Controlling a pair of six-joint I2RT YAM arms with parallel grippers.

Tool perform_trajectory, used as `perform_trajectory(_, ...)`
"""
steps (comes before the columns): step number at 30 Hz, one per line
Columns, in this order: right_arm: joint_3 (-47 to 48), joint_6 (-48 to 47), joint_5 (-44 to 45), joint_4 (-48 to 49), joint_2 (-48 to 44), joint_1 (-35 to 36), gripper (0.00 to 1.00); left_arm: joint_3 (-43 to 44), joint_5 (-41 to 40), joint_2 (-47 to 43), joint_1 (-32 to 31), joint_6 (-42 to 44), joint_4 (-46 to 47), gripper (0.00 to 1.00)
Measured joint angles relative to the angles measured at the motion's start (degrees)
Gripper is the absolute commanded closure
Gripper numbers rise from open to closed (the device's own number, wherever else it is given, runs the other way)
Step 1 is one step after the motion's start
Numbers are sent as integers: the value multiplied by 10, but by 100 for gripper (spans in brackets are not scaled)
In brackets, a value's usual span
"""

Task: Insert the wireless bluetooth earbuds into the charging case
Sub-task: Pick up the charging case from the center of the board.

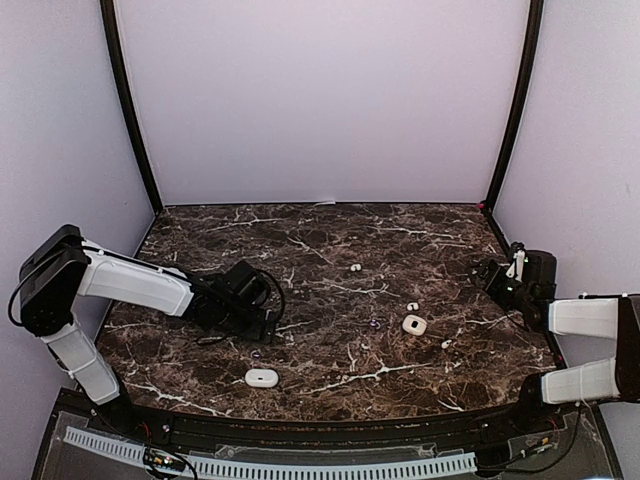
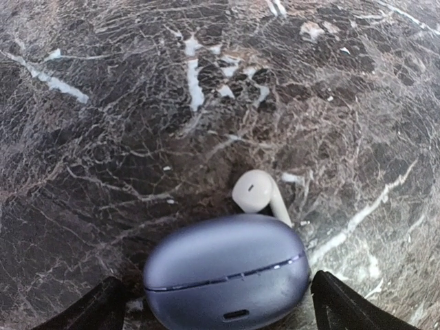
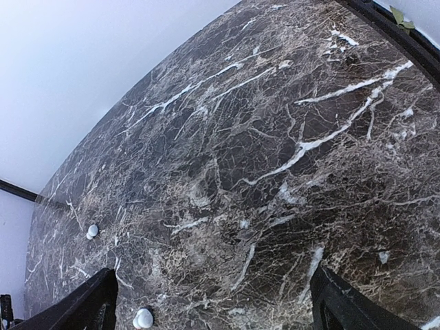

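A closed lavender charging case (image 2: 227, 271) lies on the marble between the fingers of my open left gripper (image 2: 218, 285), with a gap showing at the left finger (image 2: 103, 306). A white earbud (image 2: 258, 192) rests just beyond the case, against its far side. From above, my left gripper (image 1: 262, 326) covers that case. More white earbuds (image 1: 355, 268) (image 1: 412, 306) (image 1: 446, 344) lie scattered to the right. My right gripper (image 1: 492, 274) stands open over bare marble at the right edge. In the right wrist view it (image 3: 213, 292) holds nothing, with two white earbuds (image 3: 91, 231) (image 3: 143, 318) ahead at the left.
A white oval case (image 1: 261, 378) lies near the front edge, another white case (image 1: 414, 325) right of centre. A tiny dark bud (image 1: 375, 324) sits left of that one. Pale walls enclose the marble table (image 1: 320, 235) on three sides.
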Motion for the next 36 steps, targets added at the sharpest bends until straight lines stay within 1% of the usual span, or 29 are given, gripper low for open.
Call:
perform_trajectory(4,0,0,0,0,0,0,3,11,-20,13,-1,-7,-5,24)
perform_trajectory(5,0,0,0,0,0,0,3,12,-23,15,-1,-8,-5,29)
perform_trajectory(8,0,0,0,0,0,0,3,15,-29,18,-1,-9,-5,48)
perform_trajectory(9,0,0,0,0,0,0,3,15,-30,18,-1,-6,-4,51)
perform_trajectory(12,0,0,-2,0,1,0,3,11,-27,17,-1,-3,5,51)
perform_trajectory(14,0,0,-9,2,2,0,2,-6,-17,3,-1,8,21,50)
perform_trajectory(20,6,-3,-57,23,19,15,2,-76,30,-92,-1,72,74,49)
perform_trajectory(22,20,-6,-74,24,36,36,6,-91,51,-127,-1,101,102,48)
perform_trajectory(24,46,-11,-97,18,59,69,10,-110,82,-161,-1,133,146,47)
perform_trajectory(27,98,-25,-130,-4,87,139,10,-149,137,-206,-1,181,225,47)
perform_trajectory(29,130,-31,-145,-19,96,186,10,-170,167,-219,-1,213,275,47)
perform_trajectory(32,177,-35,-172,-37,97,267,10,-185,211,-215,-1,263,331,48)
perform_trajectory(36,216,-34,-196,-51,107,339,9,-186,247,-189,-1,322,400,48)
